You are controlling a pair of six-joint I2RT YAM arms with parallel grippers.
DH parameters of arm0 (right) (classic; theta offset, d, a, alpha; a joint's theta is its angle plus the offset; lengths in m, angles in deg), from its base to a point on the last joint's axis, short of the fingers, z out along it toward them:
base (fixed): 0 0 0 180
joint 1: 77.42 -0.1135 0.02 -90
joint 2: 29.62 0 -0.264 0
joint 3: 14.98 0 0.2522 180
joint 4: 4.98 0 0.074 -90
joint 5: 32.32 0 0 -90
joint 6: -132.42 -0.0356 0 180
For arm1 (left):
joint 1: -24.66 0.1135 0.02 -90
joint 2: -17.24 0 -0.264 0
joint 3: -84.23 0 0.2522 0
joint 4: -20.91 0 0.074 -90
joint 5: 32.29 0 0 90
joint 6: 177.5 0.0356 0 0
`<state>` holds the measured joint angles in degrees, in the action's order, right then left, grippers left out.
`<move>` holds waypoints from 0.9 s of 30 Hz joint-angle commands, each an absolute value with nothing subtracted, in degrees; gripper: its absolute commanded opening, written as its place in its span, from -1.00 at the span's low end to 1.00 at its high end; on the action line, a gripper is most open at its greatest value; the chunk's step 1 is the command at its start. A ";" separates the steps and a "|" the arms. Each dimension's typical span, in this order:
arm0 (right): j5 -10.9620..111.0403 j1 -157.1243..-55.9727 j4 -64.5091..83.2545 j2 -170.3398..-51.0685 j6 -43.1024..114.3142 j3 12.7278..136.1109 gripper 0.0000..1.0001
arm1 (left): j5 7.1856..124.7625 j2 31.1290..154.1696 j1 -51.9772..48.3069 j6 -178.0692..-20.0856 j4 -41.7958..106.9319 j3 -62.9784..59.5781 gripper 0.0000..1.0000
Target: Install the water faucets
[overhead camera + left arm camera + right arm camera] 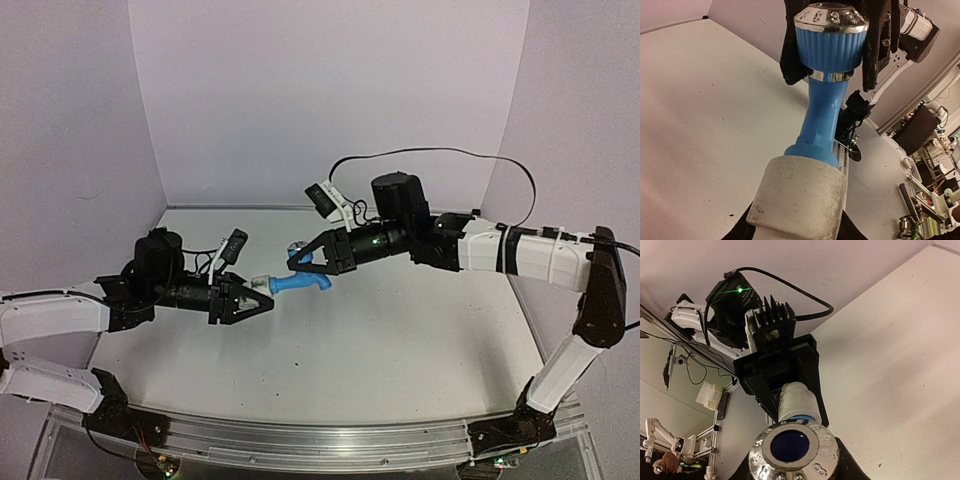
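**Tap** (300, 284): blue and T-shaped, hanging clear of the table (400, 340) just left of centre in the top view. It is lying roughly level between the two grippers. In the left wrist view its ribbed knob, topped by a chrome cap (830, 17), is filling the upper middle of the frame.

**Fitting** (262, 282): white, short and cylindrical, sitting on the tap's left end and touching it. It is showing scuffed and greyish at the bottom of the left wrist view.

**Left gripper** (262, 292): reaching in from the left of the frame, it is clamping the fitting between its jaws.

**Right gripper** (300, 262): coming in from the upper right. Its black fingers (875, 50) are pressing on both sides of the knob, so the jaws are closing on the tap.

**Table**: white surface spreading wide beneath the tap and toward the lower right of the frame.
- The back edge is meeting the rear wall (330, 100) well above the grippers.
- The left edge is running close beside the left arm's elbow.
- The right arm is crossing over the right edge.
- The near edge is carrying a metal rail (320, 440) along the bottom.

**Cable** (440, 152): black, arching above the right arm in front of the rear wall.
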<state>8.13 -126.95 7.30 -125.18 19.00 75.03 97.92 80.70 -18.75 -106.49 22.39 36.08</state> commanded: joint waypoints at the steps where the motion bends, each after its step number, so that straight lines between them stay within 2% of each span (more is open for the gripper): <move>1: 5.50 -126.31 -2.13 -127.84 2.20 72.95 -0.91 | 87.38 74.02 -18.84 -90.37 16.89 36.16 -1.00; 6: 3.81 -126.20 -7.09 -129.12 -4.02 71.29 -1.00 | 87.71 72.31 -18.87 -83.25 16.74 36.53 -1.00; 11: 3.02 -126.02 -11.26 -129.20 -4.60 70.16 -1.00 | 87.66 73.22 -18.86 -86.65 16.69 37.04 -0.95; 12: 4.55 -125.84 -11.26 -128.49 -3.50 69.49 -1.00 | 88.07 73.85 -18.84 -88.92 16.90 36.73 -0.76; 15: 10.00 -124.43 -11.25 -124.94 0.30 66.98 -1.00 | 90.65 75.88 -18.84 -94.22 17.44 36.66 0.36; 16: 12.40 -123.48 -11.12 -123.66 1.55 65.76 -1.00 | 91.51 76.33 -18.84 -95.75 17.53 36.87 0.57; 18: 16.07 -121.25 -10.53 -121.92 4.36 63.77 -1.00 | 91.18 77.11 -18.84 -98.42 17.88 37.47 0.78; 19: 17.65 -119.93 -9.35 -121.63 6.16 63.15 -1.00 | 89.53 77.05 -18.84 -99.88 18.19 37.97 0.81; 24: 22.92 -110.49 -6.25 -122.78 10.11 58.67 -1.00 | 73.61 74.64 -18.68 -104.38 20.44 39.79 0.88; 27: 23.22 -101.91 -6.32 -124.85 11.11 56.62 -1.00 | 69.31 73.61 -18.67 -105.20 22.05 39.02 0.90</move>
<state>19.04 -111.64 -5.69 -125.15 8.14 59.20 79.87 75.95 -18.85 -102.18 21.76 39.41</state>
